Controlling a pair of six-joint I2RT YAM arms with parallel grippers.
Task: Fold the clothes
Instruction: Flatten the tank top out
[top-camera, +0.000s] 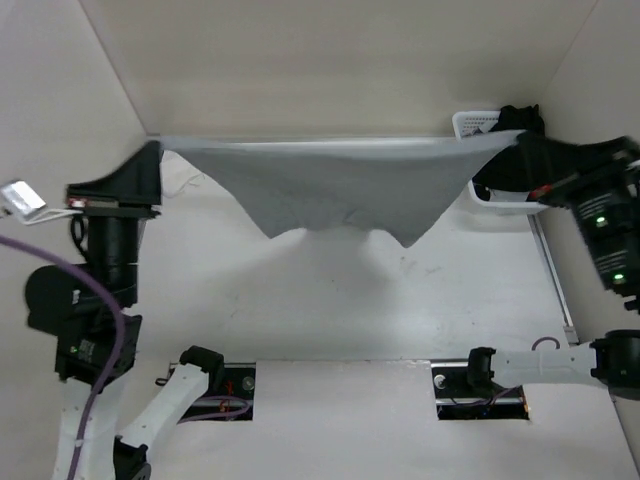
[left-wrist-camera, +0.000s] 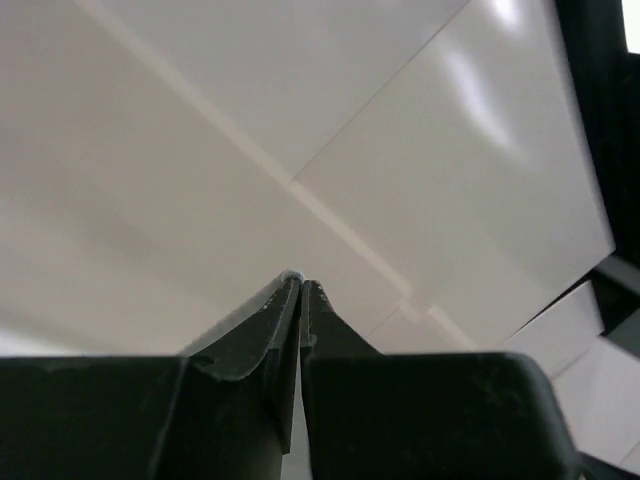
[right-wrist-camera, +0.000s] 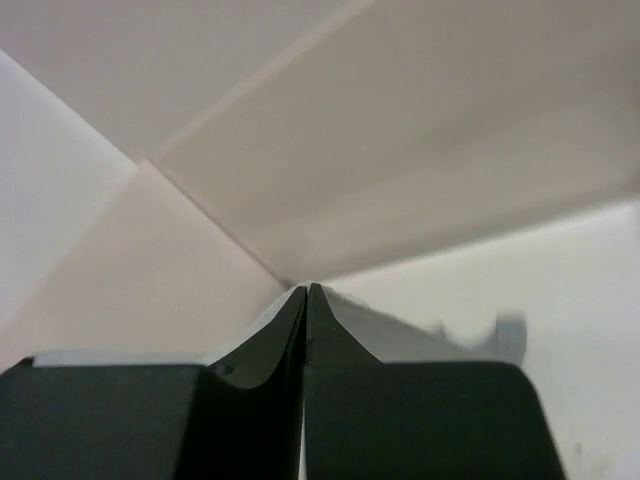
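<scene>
I am holding the thin light grey sleeveless tank top (top-camera: 330, 185) stretched wide in the air above the white table (top-camera: 330, 310). My left gripper (top-camera: 155, 152) and right gripper (top-camera: 518, 141) are each pinching one end. I am trying for level, tight hands, so it lands flat.

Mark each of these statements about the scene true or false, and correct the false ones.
1. The light grey thin knit tank top hangs spread between the two grippers. True.
2. The left gripper has its jaws open. False: they are shut on one end of the tank top.
3. The right gripper is shut on the tank top. True.
4. The tank top lies folded on the white table. False: it is held up, unfolded.
5. The white plastic basket sits at the far left. False: it is at the far right, by the right gripper.
</scene>
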